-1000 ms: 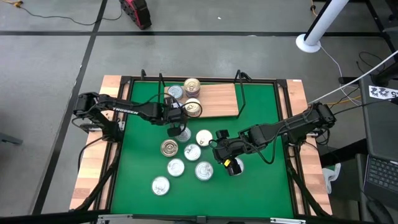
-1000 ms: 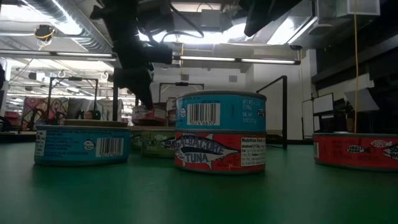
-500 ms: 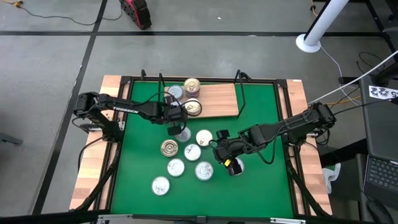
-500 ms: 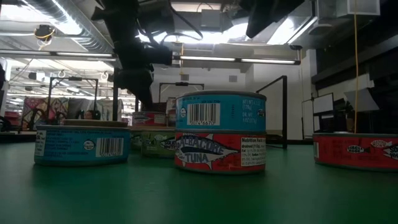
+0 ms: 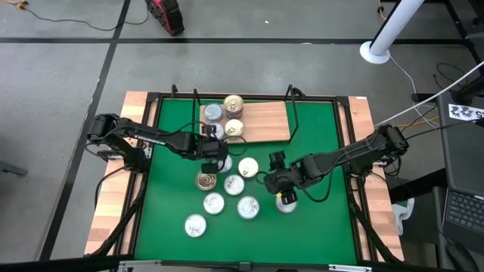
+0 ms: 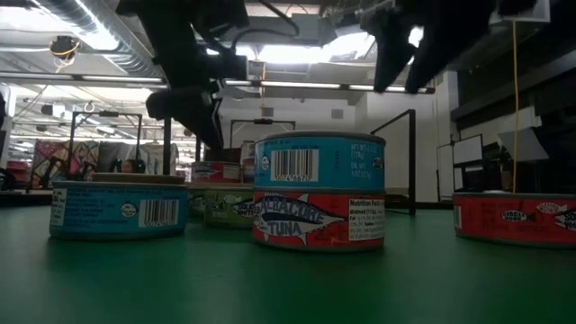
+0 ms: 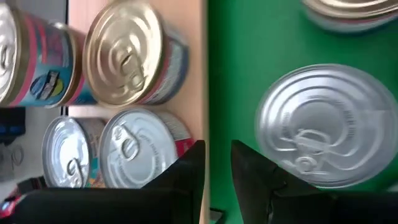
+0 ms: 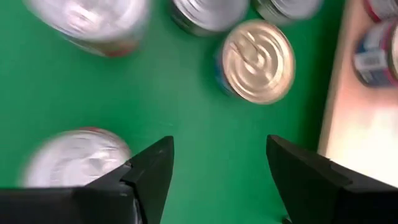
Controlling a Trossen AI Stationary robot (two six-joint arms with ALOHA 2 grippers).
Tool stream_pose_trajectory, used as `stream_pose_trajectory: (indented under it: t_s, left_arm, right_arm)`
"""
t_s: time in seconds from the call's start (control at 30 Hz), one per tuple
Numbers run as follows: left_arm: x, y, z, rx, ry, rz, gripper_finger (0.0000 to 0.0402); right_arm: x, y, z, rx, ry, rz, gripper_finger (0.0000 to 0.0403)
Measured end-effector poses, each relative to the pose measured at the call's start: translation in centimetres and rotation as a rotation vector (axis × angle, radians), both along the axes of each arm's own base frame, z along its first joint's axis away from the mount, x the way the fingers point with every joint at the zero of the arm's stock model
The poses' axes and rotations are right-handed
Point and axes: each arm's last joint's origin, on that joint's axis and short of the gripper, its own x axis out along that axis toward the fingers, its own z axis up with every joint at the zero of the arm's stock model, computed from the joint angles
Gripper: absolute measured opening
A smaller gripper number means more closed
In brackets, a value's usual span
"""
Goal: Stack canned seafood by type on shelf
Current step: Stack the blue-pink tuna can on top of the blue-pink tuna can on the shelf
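Readable print on the tins in the low view

The red tin (image 6: 319, 218) at the bottom of the centre stack reads "ALBACORE TUNA" in white, with a "Nutrition Facts" panel beside it. The blue tin (image 6: 319, 162) on top shows a barcode and the net weight; the blue tin (image 6: 118, 211) on the left shows a barcode. Other print is too small to read.

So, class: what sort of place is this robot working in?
Probably a robotics lab or workshop: exposed ceiling ducts, strip lights, and cables trailing on the bare grey floor.
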Motion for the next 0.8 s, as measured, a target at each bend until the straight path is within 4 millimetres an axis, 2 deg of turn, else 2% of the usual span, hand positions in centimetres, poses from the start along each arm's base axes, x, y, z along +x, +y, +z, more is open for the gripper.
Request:
stream_pose_trajectory:
  t_s: [0.17,0.33,0.53,0.8]
  left_arm:
    - [0.3,-2.0,0.1,-0.011,-0.048,-0.051,0.0073]
    - [1.4,-4.2,0.9,-0.026,-0.180,-0.173,0.0073]
    - [2.4,-5.6,1.2,-0.112,-0.248,-0.363,0.0073]
    - [3.7,-5.8,-1.1,-0.068,-0.175,-0.461,0.0072]
  right_arm:
    - [-0.3,-0.4,-3.5,-0.078,-0.036,-0.032,0.0255]
    - [-0.3,-0.4,-6.0,-0.083,-0.110,-0.022,0.0255]
    - [-0.4,-0.4,-7.2,-0.084,-0.143,0.023,0.0255]
    - [0.4,-0.2,-7.4,-0.083,-0.201,0.042,0.0255]
